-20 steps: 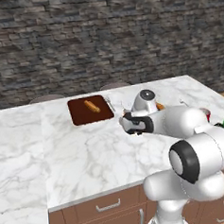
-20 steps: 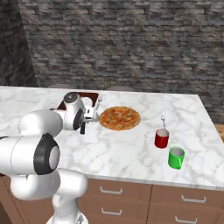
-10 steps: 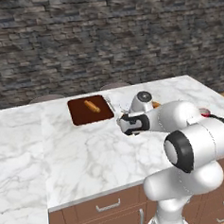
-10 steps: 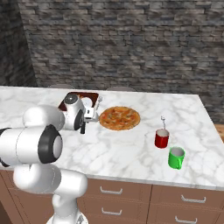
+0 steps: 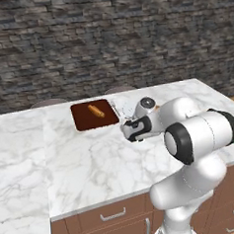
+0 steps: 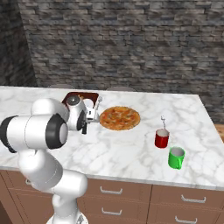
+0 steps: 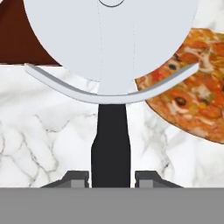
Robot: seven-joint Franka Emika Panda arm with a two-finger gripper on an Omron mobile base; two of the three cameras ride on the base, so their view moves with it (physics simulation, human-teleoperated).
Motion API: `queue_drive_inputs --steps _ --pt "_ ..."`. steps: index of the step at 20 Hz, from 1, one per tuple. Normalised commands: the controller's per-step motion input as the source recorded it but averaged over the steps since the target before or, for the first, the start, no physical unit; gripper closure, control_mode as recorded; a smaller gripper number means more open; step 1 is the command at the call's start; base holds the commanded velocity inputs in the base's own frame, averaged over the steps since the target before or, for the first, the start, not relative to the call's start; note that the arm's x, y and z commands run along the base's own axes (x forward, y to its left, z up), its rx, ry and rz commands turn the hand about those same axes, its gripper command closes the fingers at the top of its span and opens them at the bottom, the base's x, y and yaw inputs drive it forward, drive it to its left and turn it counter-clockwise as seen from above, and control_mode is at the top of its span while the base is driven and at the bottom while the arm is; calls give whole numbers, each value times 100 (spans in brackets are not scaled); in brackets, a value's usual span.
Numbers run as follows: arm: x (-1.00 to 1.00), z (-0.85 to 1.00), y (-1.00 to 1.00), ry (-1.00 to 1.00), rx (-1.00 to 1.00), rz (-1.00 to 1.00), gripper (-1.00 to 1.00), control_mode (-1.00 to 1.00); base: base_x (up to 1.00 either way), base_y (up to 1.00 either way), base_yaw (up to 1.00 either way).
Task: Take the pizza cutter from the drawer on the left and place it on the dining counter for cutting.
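The pizza cutter [image 7: 112, 39] has a round pale wheel and a black handle, and my gripper [image 7: 111, 178] is shut on that handle. It hangs low over the white marble dining counter [image 5: 92, 165], between the brown board and the pizza. The left base view shows the gripper [image 5: 135, 130] with the cutter [image 5: 122, 110] pointing away from me. In the right base view the cutter [image 6: 97, 105] sticks out of the gripper [image 6: 89, 115] beside the pizza. Whether the wheel touches the counter [image 6: 131, 148], I cannot tell. Drawers are in view below the counter.
A pizza [image 6: 119, 118] lies right of the cutter, and shows as pizza [image 7: 192, 87] in the hand view. A brown cutting board [image 5: 91, 116] with a small roll sits to the left. A red mug [image 6: 162, 138] and a green mug [image 6: 176, 157] stand further right.
The gripper with the cutter has stayed almost where it was over the counter. The arm's elbow has risen away from the camera and now looks a little smaller.
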Motion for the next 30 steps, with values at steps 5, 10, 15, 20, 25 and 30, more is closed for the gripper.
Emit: queue_drive_inputs --steps 5,10,15,20,25,30 --pt "17 -7 11 1 0 0 100 -100 0 0 0" --pt "16 -8 8 1 0 0 100 -100 0 0 0" --pt "23 -27 3 0 0 0 100 -100 0 0 0" --pt "19 -14 0 0 0 0 100 -100 0 0 0" --pt "27 -3 0 -1 0 0 100 -100 0 0 0" --pt "35 -4 0 0 1 0 100 -100 0 0 0"
